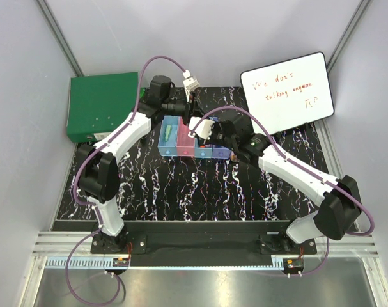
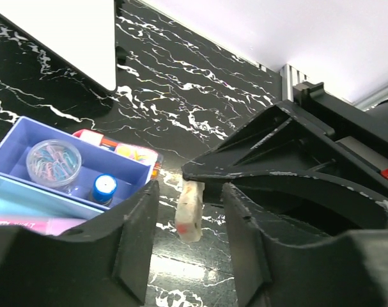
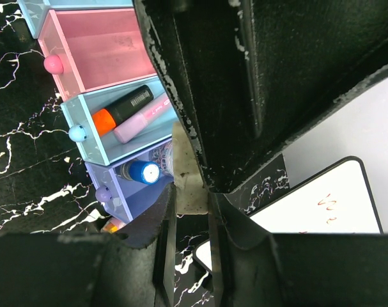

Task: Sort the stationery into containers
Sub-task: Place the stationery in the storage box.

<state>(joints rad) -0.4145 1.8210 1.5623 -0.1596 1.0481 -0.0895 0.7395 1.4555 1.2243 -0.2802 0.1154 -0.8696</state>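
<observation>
Closest in, the right gripper (image 3: 192, 206) has its fingers pinched tight on a small white block (image 3: 187, 169), held up well above the bins. The left gripper (image 2: 190, 206) faces it with its fingers partly open, and the block shows in the gap beyond them. The row of bins (image 1: 181, 146) sits mid-table (image 1: 181, 192), towards the far edge. The light blue bin (image 3: 85, 139) next to the purple one holds an orange-capped marker (image 3: 120, 109) and a pink marker (image 3: 142, 119). The purple bin holds a blue-capped tube (image 2: 105, 189) and a round case of clips (image 2: 53, 162). An orange-and-white stick (image 2: 120, 148) lies on the table just beside its outer wall.
</observation>
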